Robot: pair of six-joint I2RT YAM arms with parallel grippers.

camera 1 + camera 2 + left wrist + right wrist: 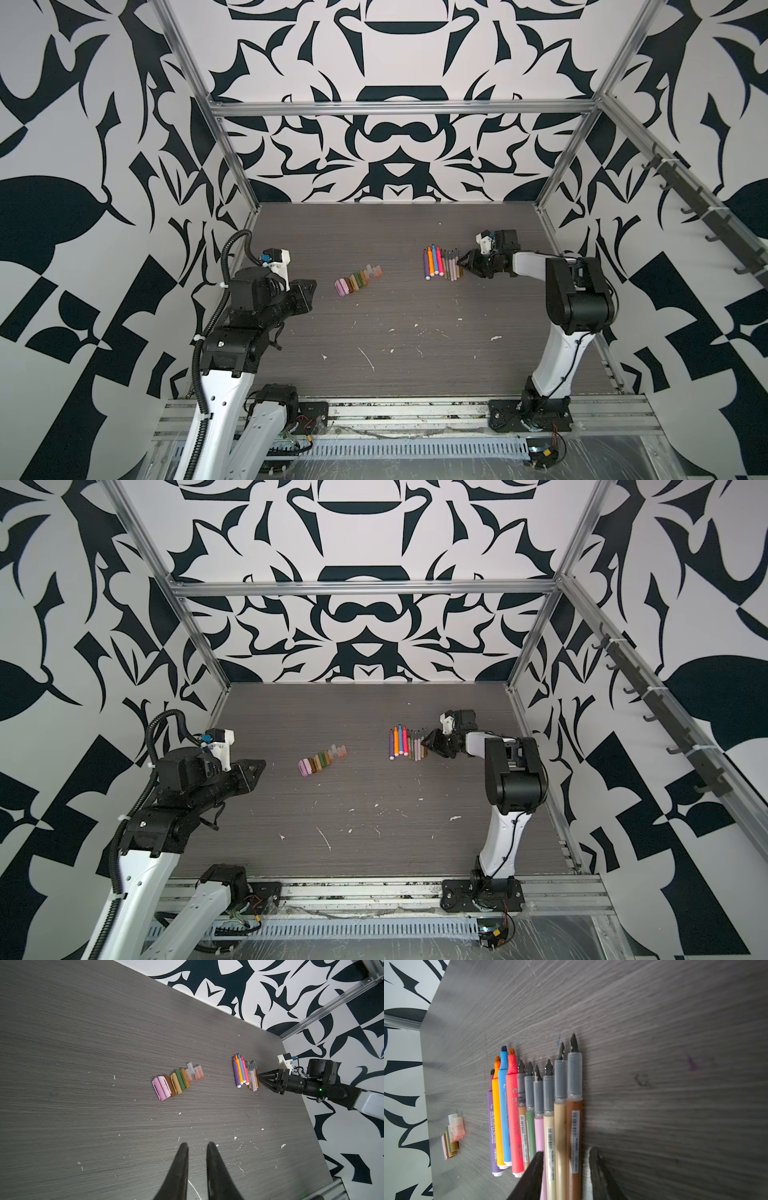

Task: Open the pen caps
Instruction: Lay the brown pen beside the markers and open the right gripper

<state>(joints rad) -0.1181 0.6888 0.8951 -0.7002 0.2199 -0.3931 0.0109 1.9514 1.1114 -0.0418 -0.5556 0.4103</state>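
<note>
Several pen caps (357, 280) (322, 759) (176, 1082) lie side by side in a row left of the table's middle; in the right wrist view the pen caps (452, 1136) sit far off. Several uncapped pens (442, 264) (407, 744) (246, 1074) (539, 1115) lie parallel, tips bare. My right gripper (459, 262) (424, 742) (258, 1075) (565, 1153) is open at the row's right end, its jaws straddling the rear ends of the brown pen (574, 1126) and two tan ones. My left gripper (312, 286) (262, 763) (197, 1146) hovers left of the caps, jaws a narrow gap apart, holding nothing.
The grey wood-grain table (374, 232) carries white flecks of debris (368, 357) near its front. Patterned walls and an aluminium frame (399, 109) close it in on three sides. A rail with both arm bases runs along the front edge.
</note>
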